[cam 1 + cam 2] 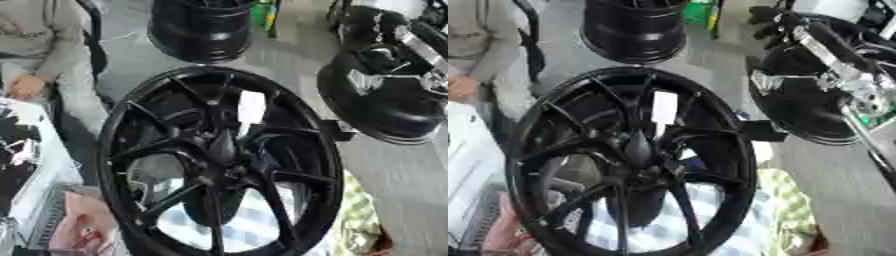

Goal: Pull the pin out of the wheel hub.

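A large black wheel hub point(219, 160) fills the middle of the view. It has many thin spokes and stands tilted, with its open face turned toward me. Blue and white checked cloth point(249, 227) shows through the gaps between its lower spokes.

To the wheel's upper right is a rounded black mass point(376, 107), well apart from the hub's centre. My right arm point(833, 65), black with silver links, crosses in front of it from the upper right corner. The arm's dark end, my right hand point(767, 20), lies near the top edge and is clear of the wheel. That hand is open.

A second black rim point(201, 30) stands beyond the wheel at the top edge.

A pink package point(79, 227) is at the wheel's lower left rim.

A white label point(251, 107) sits on the upper spokes.

At the hub's centre is a dark tapered shape point(223, 145). I cannot tell whether it is the pin.
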`<state>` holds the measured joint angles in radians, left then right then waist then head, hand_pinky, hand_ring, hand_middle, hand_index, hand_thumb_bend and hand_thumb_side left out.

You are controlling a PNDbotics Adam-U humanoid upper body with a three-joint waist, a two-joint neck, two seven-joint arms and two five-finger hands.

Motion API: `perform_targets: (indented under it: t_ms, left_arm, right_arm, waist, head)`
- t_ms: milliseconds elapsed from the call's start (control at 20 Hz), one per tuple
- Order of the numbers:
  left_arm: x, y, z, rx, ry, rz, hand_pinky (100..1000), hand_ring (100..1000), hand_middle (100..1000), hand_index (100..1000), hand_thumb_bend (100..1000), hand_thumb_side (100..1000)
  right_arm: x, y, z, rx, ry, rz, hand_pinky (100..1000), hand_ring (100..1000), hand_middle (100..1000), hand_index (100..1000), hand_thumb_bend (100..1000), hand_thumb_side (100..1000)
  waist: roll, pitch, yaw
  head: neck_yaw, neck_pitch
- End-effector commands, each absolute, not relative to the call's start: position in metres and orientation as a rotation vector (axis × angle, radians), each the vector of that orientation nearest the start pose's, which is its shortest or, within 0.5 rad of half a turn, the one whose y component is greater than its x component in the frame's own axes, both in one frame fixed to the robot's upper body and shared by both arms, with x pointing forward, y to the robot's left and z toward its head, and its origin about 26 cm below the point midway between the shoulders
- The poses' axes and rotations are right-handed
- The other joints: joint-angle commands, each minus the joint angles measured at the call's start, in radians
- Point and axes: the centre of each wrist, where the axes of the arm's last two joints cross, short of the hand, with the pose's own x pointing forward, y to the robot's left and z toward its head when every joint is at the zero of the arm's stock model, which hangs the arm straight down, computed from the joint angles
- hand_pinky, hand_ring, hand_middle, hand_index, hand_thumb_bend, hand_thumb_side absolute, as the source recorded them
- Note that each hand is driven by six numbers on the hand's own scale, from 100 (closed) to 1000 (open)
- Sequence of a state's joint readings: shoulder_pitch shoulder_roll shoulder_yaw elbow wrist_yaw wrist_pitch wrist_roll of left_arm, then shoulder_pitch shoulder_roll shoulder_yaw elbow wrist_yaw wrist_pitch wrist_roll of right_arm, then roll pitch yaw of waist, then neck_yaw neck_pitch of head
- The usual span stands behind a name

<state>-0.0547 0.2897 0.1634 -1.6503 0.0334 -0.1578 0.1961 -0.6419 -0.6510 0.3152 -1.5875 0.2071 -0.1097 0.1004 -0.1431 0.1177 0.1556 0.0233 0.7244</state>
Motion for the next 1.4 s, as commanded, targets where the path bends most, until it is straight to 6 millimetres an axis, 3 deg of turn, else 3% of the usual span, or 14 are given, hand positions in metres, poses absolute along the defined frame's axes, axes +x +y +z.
perform_targets:
  t_ms: [50, 400, 750, 1050, 1400]
  left_arm:
    - [0.289, 0.35, 0.064, 0.456, -1.914, 0.025, 702, 697, 629, 779, 261, 329]
    - [0.29, 0.349, 0.065, 0.447, -1.916, 0.015, 702, 697, 628, 779, 251, 330]
    - [0.291, 0.347, 0.065, 0.439, -1.916, 0.008, 702, 693, 625, 779, 246, 333]
    - [0.291, 0.346, 0.064, 0.438, -1.911, 0.006, 702, 693, 625, 779, 243, 332]
    - [0.291, 0.347, 0.062, 0.44, -1.905, 0.008, 703, 693, 625, 779, 239, 333]
  right_arm:
    - [0.392, -0.259, 0.219, -0.485, -2.026, 1.189, 722, 820, 864, 989, 100, 208]
    - [0.414, -0.242, 0.205, -0.452, -1.973, 1.232, 730, 833, 871, 993, 100, 328]
    - [0.426, -0.225, 0.194, -0.435, -1.909, 1.326, 757, 854, 878, 996, 100, 361]
    - [0.426, -0.212, 0.197, -0.433, -1.832, 1.5, 782, 869, 884, 998, 100, 386]
    - [0.415, -0.205, 0.21, -0.36, -1.862, 1.564, 773, 855, 870, 996, 100, 448]
  waist:
    - [0.007, -0.012, 0.003]
    - [0.007, -0.008, 0.015]
    - [0.006, -0.004, 0.021]
    - [0.004, -0.003, 0.023]
    - [0.002, -0.005, 0.022]
  head:
    - [-0.006, -0.013]
    - [-0.013, -0.014]
    - [-0.02, -0.015]
    - [-0.022, -0.017]
    - [-0.022, -0.018]
